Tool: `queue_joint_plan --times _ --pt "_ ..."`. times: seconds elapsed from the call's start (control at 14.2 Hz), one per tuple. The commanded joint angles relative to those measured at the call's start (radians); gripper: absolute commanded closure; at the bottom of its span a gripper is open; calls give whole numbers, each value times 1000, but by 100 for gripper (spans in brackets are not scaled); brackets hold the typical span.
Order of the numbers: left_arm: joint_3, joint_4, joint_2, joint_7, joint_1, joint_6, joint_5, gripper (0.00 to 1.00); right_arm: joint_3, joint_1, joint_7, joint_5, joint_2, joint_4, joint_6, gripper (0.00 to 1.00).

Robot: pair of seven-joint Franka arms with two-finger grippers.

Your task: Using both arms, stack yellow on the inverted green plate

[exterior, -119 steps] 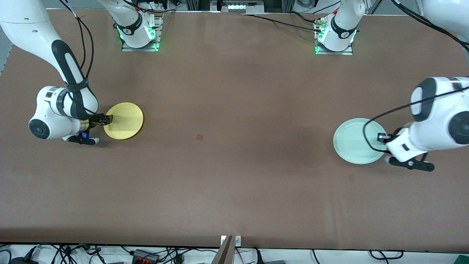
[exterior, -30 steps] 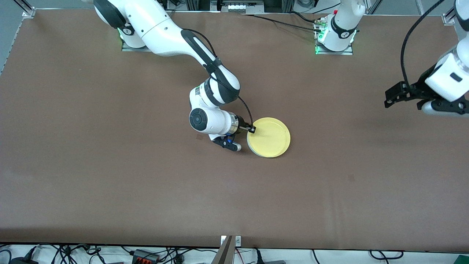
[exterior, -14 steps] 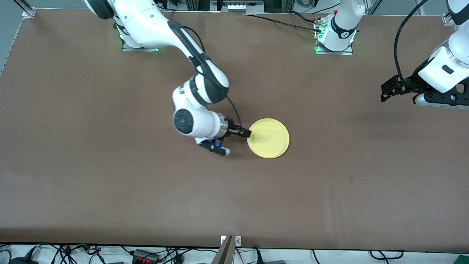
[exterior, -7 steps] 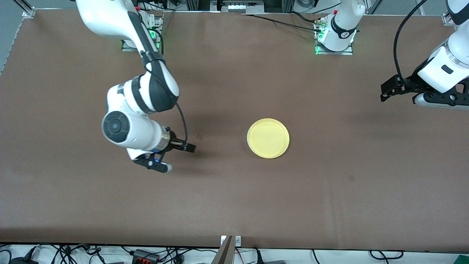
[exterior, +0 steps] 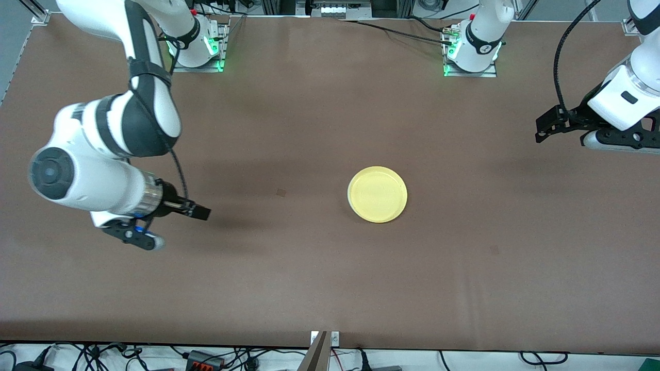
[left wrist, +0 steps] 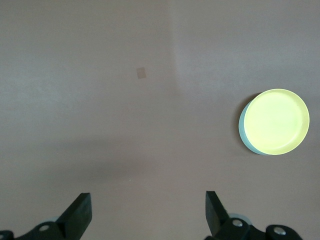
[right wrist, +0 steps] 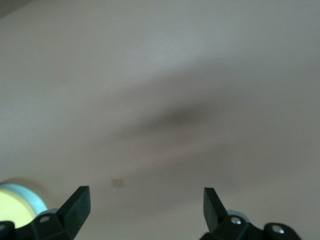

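Note:
The yellow plate [exterior: 377, 194] lies flat, rim up, in the middle of the table on top of the green plate. Of the green plate only a thin pale rim shows, in the left wrist view [left wrist: 242, 131] and the right wrist view [right wrist: 31, 196]; the yellow plate shows there too [left wrist: 278, 121] [right wrist: 11, 214]. My right gripper [exterior: 200, 212] [right wrist: 145, 201] is open and empty, up over bare table toward the right arm's end. My left gripper [exterior: 542, 130] [left wrist: 148, 210] is open and empty, held high over the left arm's end, waiting.
A small square mark [exterior: 281, 192] is on the brown table between the right gripper and the plates. The two arm bases [exterior: 197, 49] [exterior: 470, 51] stand along the table's edge farthest from the front camera. Cables lie along the edge nearest the front camera.
My right gripper has let go of the yellow plate's rim and drawn away toward the right arm's end. The plates have come together in the middle of the table. The left arm has moved up.

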Motion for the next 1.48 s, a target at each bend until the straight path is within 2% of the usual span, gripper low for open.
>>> queue_joint_plan --times 0.0,0.14,0.21,0.35,0.56,0.63,0.77,0.85,1.06,1.27,1.41 --pt "-10 5 -7 19 9 -6 17 0 -16 -6 -47 -18 -33 -5 -16 0" --pt "-12 5 -7 12 7 -6 17 0 10 -66 -73 -62 -71 -40 3 0" --pt "-12 5 -5 10 7 -6 17 0 41 -101 -108 -83 -96 -63 9 0" --pt "-14 7 -2 22 7 -2 15 0 151 -193 -143 -152 -166 -133 47 0" --pt "-24 7 -3 24 10 -8 11 0 208 -235 -147 -283 -260 -204 61 0" --pt "-24 7 -3 24 10 -11 11 0 261 -303 -148 -288 -297 -233 61 0" --pt "-24 7 -3 22 10 -16 15 0 411 -472 -169 -298 -367 -284 61 0" --pt "-26 7 -3 22 10 -16 15 0 430 -500 -197 -327 -384 -290 61 0" --pt "-27 7 -5 22 10 -17 15 0 428 -514 -297 -405 -414 -287 54 0" --pt "-27 7 -5 24 10 -20 15 0 405 -529 -398 -445 -415 -270 23 0" --pt "-27 7 -5 22 9 -22 15 0 397 -535 -441 -439 -427 -272 3 0"
